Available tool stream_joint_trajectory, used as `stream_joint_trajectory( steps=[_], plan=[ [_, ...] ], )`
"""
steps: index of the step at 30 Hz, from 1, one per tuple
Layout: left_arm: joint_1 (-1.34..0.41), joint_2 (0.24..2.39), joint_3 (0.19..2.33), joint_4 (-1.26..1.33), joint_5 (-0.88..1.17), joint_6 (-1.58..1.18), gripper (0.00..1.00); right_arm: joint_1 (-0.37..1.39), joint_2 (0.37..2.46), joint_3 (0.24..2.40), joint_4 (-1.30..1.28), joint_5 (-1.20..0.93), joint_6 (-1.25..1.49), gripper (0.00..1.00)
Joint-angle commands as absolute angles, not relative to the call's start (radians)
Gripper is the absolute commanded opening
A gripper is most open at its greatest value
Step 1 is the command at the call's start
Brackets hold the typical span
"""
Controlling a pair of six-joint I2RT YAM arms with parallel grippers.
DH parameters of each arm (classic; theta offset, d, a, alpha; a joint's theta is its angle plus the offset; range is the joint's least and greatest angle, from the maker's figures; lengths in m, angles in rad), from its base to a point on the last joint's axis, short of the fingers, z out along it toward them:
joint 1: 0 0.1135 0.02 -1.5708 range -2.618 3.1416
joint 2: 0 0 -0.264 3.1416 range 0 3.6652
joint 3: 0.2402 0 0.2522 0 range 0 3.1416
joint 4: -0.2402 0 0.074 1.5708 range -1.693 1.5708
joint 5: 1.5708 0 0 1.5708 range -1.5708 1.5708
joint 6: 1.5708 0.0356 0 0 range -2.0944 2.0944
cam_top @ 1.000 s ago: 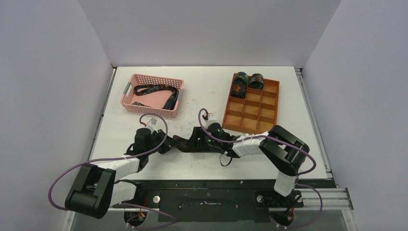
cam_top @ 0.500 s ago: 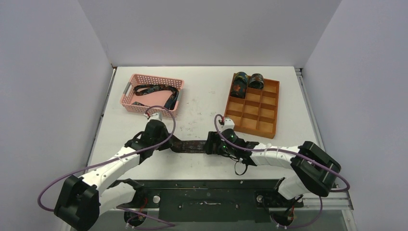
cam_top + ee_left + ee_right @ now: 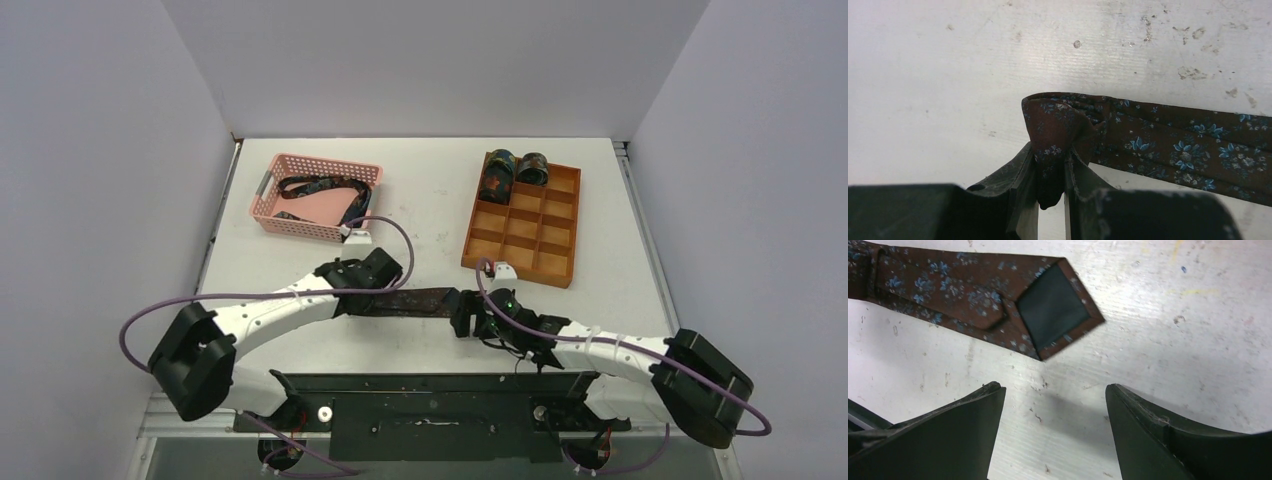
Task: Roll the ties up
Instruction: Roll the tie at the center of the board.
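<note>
Tie [image 3: 1173, 150], brown with blue flowers, flat; left pincer [image 3: 1052, 172] pinches its end, right pincer [image 3: 1053, 390] gapes.

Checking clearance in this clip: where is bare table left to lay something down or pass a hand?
Free: the table between pink basket and wooden tray, and the strip behind both. Crowded: the near middle, where the tie stretches between the left tool and right tool.

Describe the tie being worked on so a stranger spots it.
On the white table, look between the left gripper and right gripper. The brown blue-flowered tie lies stretched, one end pinched in the left; others sit in the pink basket or wooden tray.
</note>
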State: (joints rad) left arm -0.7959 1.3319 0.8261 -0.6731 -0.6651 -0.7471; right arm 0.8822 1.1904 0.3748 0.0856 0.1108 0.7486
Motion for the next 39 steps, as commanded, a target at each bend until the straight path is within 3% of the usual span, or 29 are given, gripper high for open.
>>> stream_joint_trajectory(
  steps=[1,18,28,39],
  plan=[
    [-0.857,1.441,0.938,-0.840,-0.872,-0.800,0.00,0.875,1.109,0.319,0.084,0.144,0.781,0.75],
    [-1.031,1.873,1.191,-1.045,-1.016,-0.935,0.02,0.891,0.928,0.204,0.060,0.162,0.867,0.75],
    [-1.060,1.902,1.199,-0.859,-0.850,-0.854,0.44,0.891,0.921,0.209,0.046,0.174,0.863,0.75],
    [-1.063,1.783,1.171,-0.817,-0.762,-0.853,0.72,0.890,0.890,0.249,0.003,0.193,0.836,0.76]
  ],
)
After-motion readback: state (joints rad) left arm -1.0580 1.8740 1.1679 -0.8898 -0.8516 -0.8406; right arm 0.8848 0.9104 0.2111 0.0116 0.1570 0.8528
